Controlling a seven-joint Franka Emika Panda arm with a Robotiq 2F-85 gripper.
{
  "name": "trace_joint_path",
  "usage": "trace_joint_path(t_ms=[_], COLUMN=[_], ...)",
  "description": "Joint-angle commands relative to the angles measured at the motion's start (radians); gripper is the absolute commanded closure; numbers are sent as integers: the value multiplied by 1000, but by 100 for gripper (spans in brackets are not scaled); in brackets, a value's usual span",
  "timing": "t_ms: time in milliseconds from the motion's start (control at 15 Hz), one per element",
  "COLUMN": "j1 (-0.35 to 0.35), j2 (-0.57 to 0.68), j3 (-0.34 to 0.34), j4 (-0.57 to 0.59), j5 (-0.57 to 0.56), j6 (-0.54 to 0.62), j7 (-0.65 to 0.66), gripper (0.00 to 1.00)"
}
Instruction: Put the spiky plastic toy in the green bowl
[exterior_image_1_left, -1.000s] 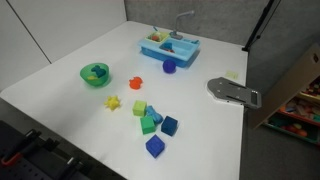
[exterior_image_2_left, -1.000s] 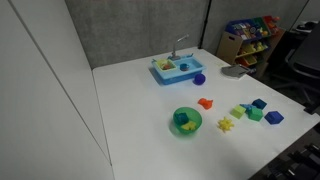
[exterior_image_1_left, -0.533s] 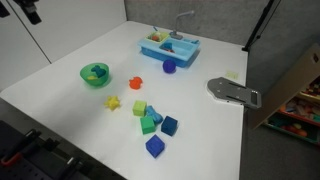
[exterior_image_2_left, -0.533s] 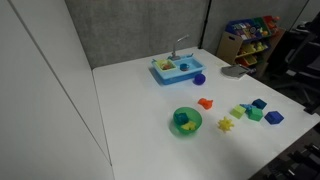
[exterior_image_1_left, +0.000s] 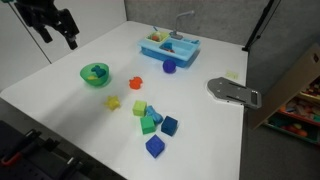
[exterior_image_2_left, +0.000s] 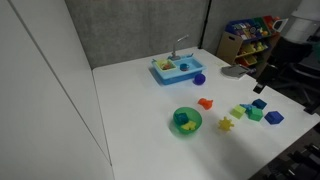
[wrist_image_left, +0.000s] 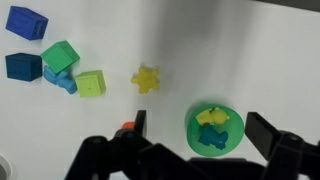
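Observation:
The yellow spiky toy (exterior_image_1_left: 113, 102) lies on the white table between the green bowl (exterior_image_1_left: 84, 72) and a cluster of blocks. It also shows in the other exterior view (exterior_image_2_left: 225, 125) and in the wrist view (wrist_image_left: 147, 78). The green bowl (exterior_image_2_left: 197, 126) (wrist_image_left: 238, 128) holds a yellow piece and a blue-green piece. My gripper (exterior_image_1_left: 58, 38) (exterior_image_2_left: 262, 82) hangs open and empty high above the table, apart from both. In the wrist view its fingers (wrist_image_left: 201, 123) frame the bowl, with the toy up and to the left.
An orange-red toy (exterior_image_1_left: 136, 82) lies near the bowl. Green, yellow-green and blue blocks (exterior_image_1_left: 152, 122) (wrist_image_left: 60, 62) lie beside the spiky toy. A blue tray with a faucet (exterior_image_1_left: 168, 46) and a blue ball (exterior_image_1_left: 169, 67) sit at the back. A grey metal plate (exterior_image_1_left: 233, 91) lies near the table edge.
My arm has come into both exterior views, moving in over the table from the side. The toys and bowl have not moved.

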Motion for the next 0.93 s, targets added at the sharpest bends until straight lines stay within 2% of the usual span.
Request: trace_joint_path(t_ms=[0, 400, 667, 867], j1=[-14, -40, -43, -45], j2=[132, 327, 415, 393], j3=[-14, -39, -49, -33], j4=[50, 75, 94, 91], j5=[-15, -24, -38, 22], j6=[65, 199, 265, 222], j7=[0, 16, 29, -9], gripper=[0, 0, 0, 0])
